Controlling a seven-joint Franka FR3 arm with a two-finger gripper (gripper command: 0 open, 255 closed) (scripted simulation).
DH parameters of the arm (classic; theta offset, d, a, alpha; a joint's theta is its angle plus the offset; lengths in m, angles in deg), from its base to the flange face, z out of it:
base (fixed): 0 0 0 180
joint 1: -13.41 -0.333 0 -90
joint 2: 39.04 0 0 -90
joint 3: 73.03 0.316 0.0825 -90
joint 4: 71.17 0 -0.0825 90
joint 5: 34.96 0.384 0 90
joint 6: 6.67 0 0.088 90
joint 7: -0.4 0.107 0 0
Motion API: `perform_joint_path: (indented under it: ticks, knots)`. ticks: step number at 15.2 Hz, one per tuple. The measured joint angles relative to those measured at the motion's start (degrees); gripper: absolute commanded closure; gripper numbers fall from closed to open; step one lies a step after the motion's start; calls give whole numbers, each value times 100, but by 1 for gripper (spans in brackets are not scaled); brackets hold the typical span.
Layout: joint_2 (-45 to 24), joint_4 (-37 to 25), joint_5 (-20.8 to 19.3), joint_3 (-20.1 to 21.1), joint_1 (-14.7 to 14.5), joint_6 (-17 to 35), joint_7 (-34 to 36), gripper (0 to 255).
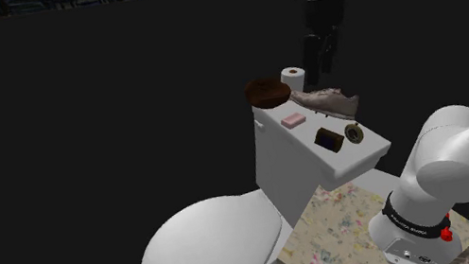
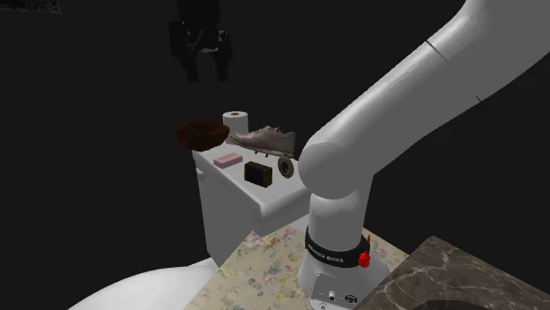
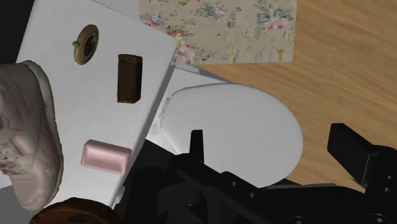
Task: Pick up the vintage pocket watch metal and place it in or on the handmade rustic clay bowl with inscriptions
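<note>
- Overhead, the gripper (image 1: 321, 49) hung well above the tank lid (image 1: 290, 144), its jaws wide apart with nothing between them.
- The watch (image 1: 353, 133) rested on the lid's end nearest the stand, just beside a dark box (image 1: 329, 139). I could not tell whether it lay flat or tilted.
- The bowl (image 1: 267, 91) sat at the lid's far end. A shoe (image 1: 328, 100) and a pink soap (image 1: 293, 119) lay between it and the watch.
- Step in hand, as I judged it: the approach to the pick. The watch was untouched and nothing had been grasped.
- Next move, as I judged it: carry the gripper across until it stood over the watch, then lower it.
- The fingers would need to straddle the thin case low against the lid.
- The jaws should be turned to clear the box and the shoe's heel, both of which were close by.
</note>
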Motion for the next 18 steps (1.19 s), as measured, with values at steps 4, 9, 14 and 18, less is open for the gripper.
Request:
perform_joint_path:
  ticks: [4, 9, 14, 18]
  knots:
    - [157, 370, -147, -118, 144, 264, -12, 0]
    - [635, 1338, -493, -391, 510, 886, -5, 0]
    - [893, 2131, -907, -734, 968, 1583, -18, 0]
    - [1056, 2710, -1289, -1051, 1401, 2137, -44, 0]
